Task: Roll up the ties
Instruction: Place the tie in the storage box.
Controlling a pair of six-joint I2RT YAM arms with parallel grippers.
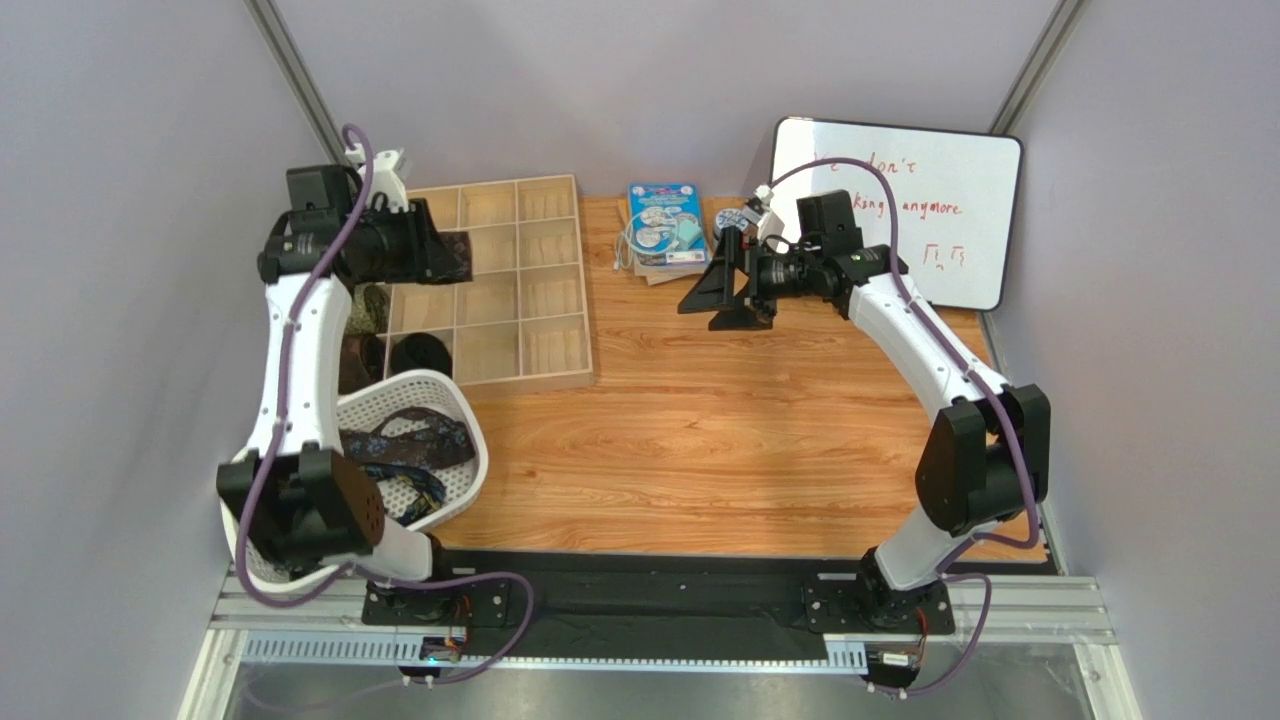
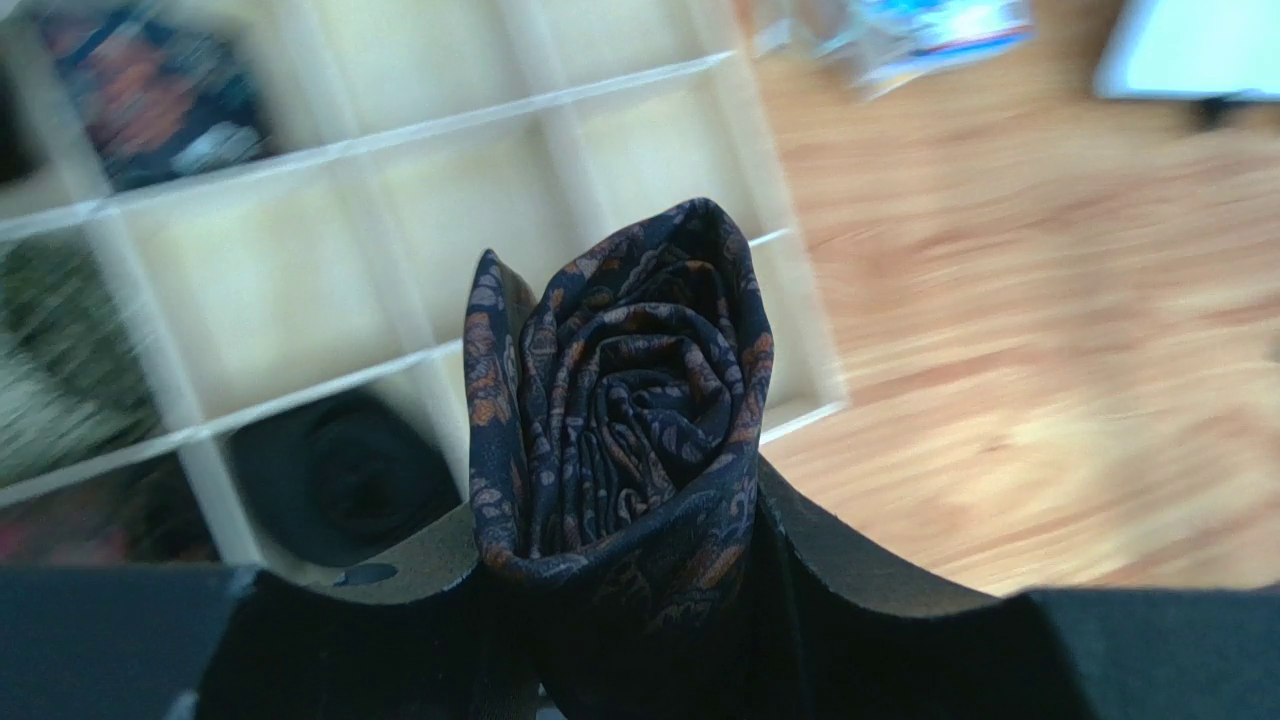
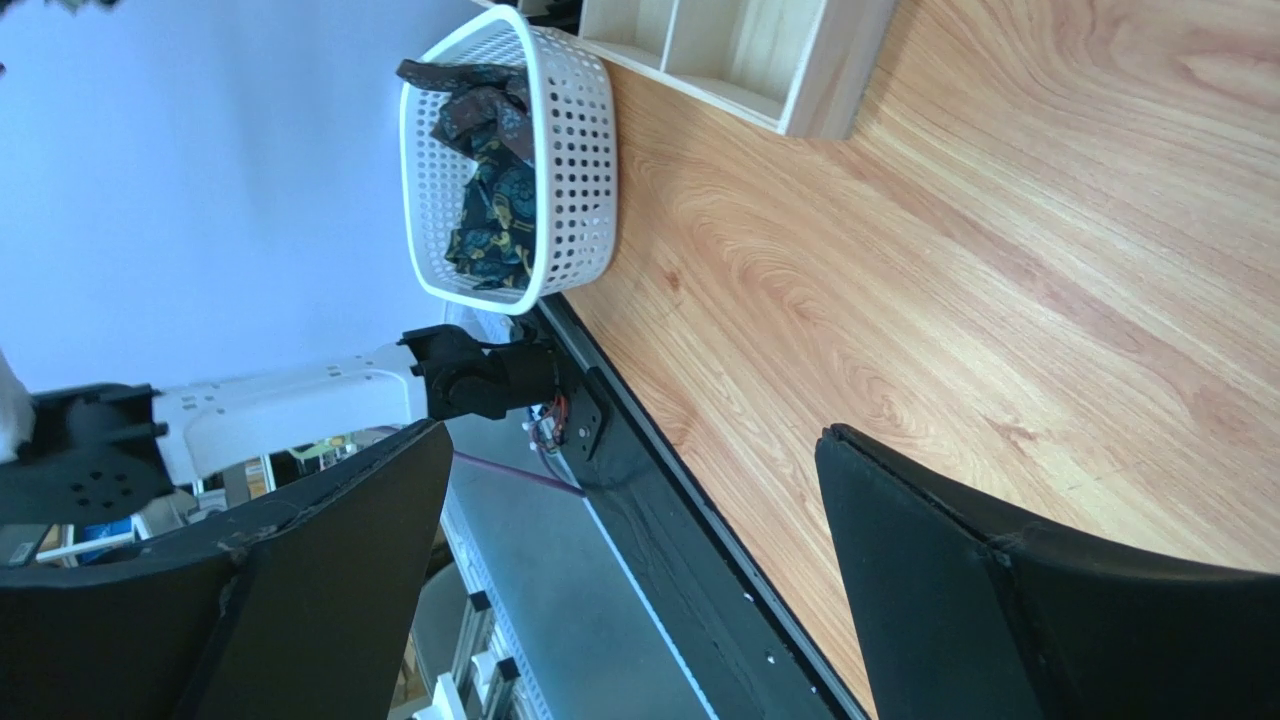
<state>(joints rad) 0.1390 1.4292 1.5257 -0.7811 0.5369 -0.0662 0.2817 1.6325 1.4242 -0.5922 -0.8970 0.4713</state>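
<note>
The left pincer (image 2: 624, 510) is clamped on 1 rolled tie (image 2: 631, 375), a navy coil with orange-brown paisley standing up between its 2 fingers. Beneath that pincer lies the wooden compartment tray (image 2: 383, 143). Cells to the pincer's left hold dark rolls (image 2: 349, 477), which are blurred. The right pincer (image 3: 631, 443) is spread wide with nothing between its fingers, over the table (image 3: 977, 270). Well away from it, the white basket (image 3: 583, 150) holds loose ties (image 3: 489, 225).
</note>
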